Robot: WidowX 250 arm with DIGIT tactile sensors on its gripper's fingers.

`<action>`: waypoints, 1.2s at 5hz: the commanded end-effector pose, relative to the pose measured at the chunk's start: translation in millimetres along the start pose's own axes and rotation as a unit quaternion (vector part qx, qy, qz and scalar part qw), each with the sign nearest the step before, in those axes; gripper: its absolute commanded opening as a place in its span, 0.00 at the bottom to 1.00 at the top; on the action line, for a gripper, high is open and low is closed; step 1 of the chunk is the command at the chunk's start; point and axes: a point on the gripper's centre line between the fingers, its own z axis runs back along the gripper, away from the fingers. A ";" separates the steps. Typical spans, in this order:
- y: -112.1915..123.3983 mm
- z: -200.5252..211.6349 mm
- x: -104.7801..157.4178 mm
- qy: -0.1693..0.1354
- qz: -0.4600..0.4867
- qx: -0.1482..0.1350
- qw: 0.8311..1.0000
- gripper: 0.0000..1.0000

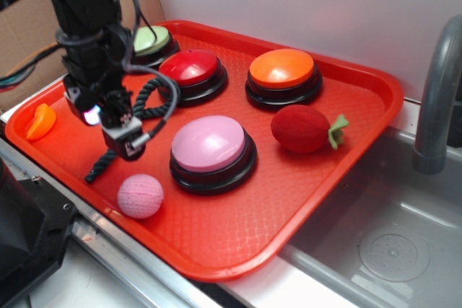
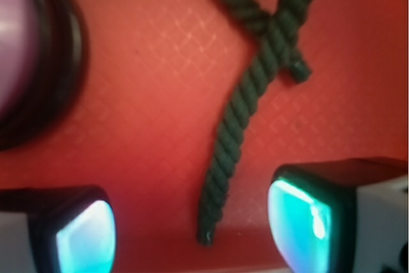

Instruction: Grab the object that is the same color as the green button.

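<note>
Four domed buttons sit on the red tray (image 1: pixel 364 81) in the exterior view: the green button (image 1: pixel 151 39) at the far left, partly hidden behind the arm, then a red button (image 1: pixel 192 68), an orange button (image 1: pixel 282 70) and a pink button (image 1: pixel 208 144) nearer. The dark green rope (image 1: pixel 148 99) lies left of the pink button, its middle covered by the gripper (image 1: pixel 115 122), which hangs just above it. A pink ball (image 1: pixel 140 195), a red plush fruit (image 1: pixel 303 128) and an orange piece (image 1: pixel 40 121) also lie on the tray.

In the wrist view the rope (image 2: pixel 239 110) runs between the two fingertips (image 2: pixel 300 222), its loop cut off at the top edge. The jaws stand wide apart, holding nothing. The pink button (image 2: pixel 25 55) is blurred at left.
</note>
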 end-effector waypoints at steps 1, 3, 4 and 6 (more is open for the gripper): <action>10.0 -30.5 3.0 -0.003 0.010 -0.012 1.000 1.00; 12.8 -40.2 2.4 -0.037 0.030 -0.030 0.998 0.00; 13.0 -40.9 2.6 -0.037 0.035 -0.034 0.998 0.00; 13.9 -40.5 2.0 -0.040 0.034 -0.035 0.998 0.00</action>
